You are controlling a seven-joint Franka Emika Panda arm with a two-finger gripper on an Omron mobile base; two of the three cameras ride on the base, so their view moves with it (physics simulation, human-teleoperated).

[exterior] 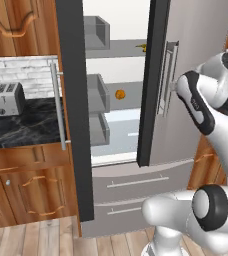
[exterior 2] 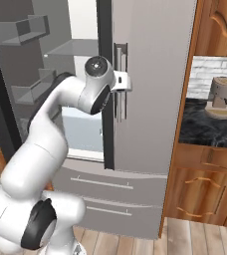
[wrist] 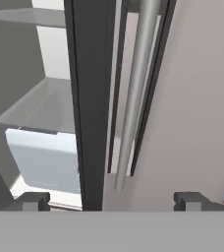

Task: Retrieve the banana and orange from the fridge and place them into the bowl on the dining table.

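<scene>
While my arm reaches toward the right door of the fridge (exterior: 196,45), my fingers (wrist: 111,202) stand spread wide apart, holding nothing; in the hand view one fingertip rises at each lower corner, with the door's dark edge and its vertical bar handle (wrist: 136,93) between them. The handle is a plain grey bar set just off the grey door face, and I cannot tell whether either tip touches it.

The fridge is a tall grey unit with dark door edges, a white interior and grey shelves. Its left door (exterior: 73,100) is swung wide open, carrying grey door bins on its inner side. The right door stands only a little ajar. Two closed drawers (exterior: 136,182) sit below.

The orange (exterior: 120,94) is a small bright round ball resting on a middle shelf, near the door bins and apart from the right door's edge. The banana (exterior: 141,48) is a tiny yellow shape on the shelf above, close to the right door's dark edge and partly hidden by it.

Open room lies between the two door edges, a fairly narrow upright gap before the shelves. Left of the fridge, a toaster (exterior: 8,98) stands on a black counter (exterior: 21,127); to the right, another black counter (exterior 2: 210,129) carries a grey appliance (exterior 2: 221,98).
</scene>
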